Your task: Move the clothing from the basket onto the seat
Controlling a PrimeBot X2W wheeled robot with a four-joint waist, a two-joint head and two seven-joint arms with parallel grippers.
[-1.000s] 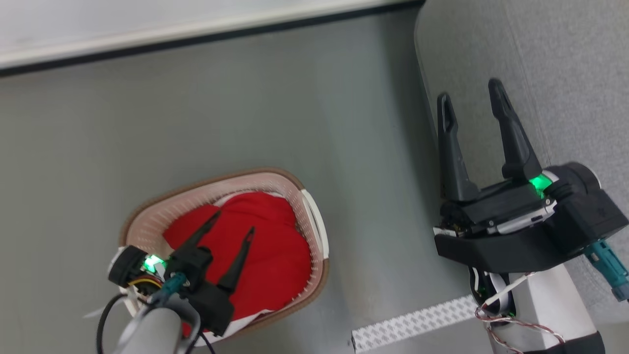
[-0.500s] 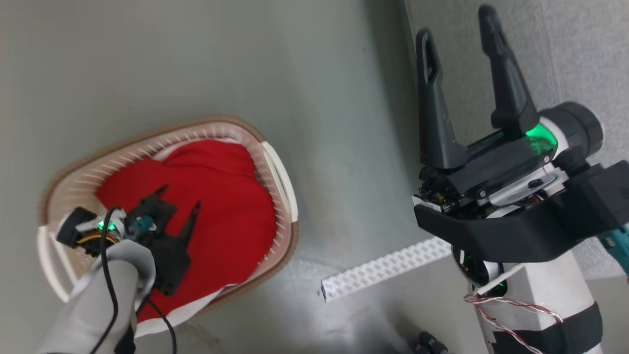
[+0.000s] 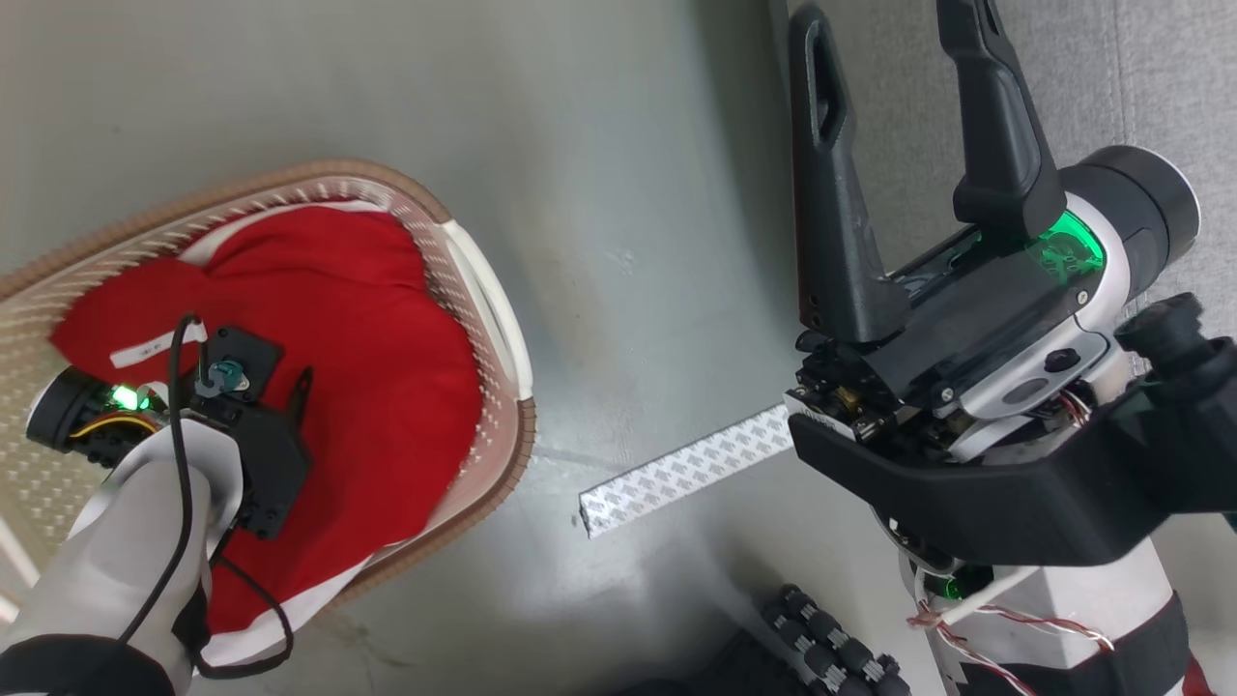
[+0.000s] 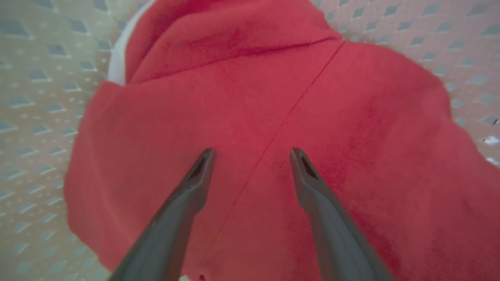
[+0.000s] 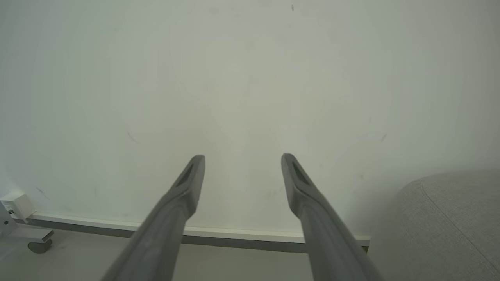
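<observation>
The basket (image 3: 319, 174) stands on the floor at the left of the head view, heaped with the red clothing (image 3: 387, 319). My left gripper (image 3: 275, 382) points down into it, open, fingertips just above the fabric. In the left wrist view both fingers of the left gripper (image 4: 252, 150) straddle a seam of the clothing (image 4: 273, 97), with nothing pinched and the basket wall (image 4: 35, 117) around it. My right gripper (image 3: 884, 19) is raised at the right, open and empty, beside the edge of the grey seat (image 3: 1140, 87). From the right wrist, the right gripper (image 5: 242, 156) faces a pale wall, the seat (image 5: 449, 218) at lower right.
A white patterned strip (image 3: 686, 469) lies on the grey floor between the basket and my right arm. A dark ribbed part (image 3: 831, 657) of my base shows at the bottom. A baseboard (image 5: 234, 234) and a small caster (image 5: 37, 246) run along the wall.
The head camera has tipped down and the scene has slid left. My left gripper has sunk lower into the basket, closer to the clothing. Both grippers stay open.
</observation>
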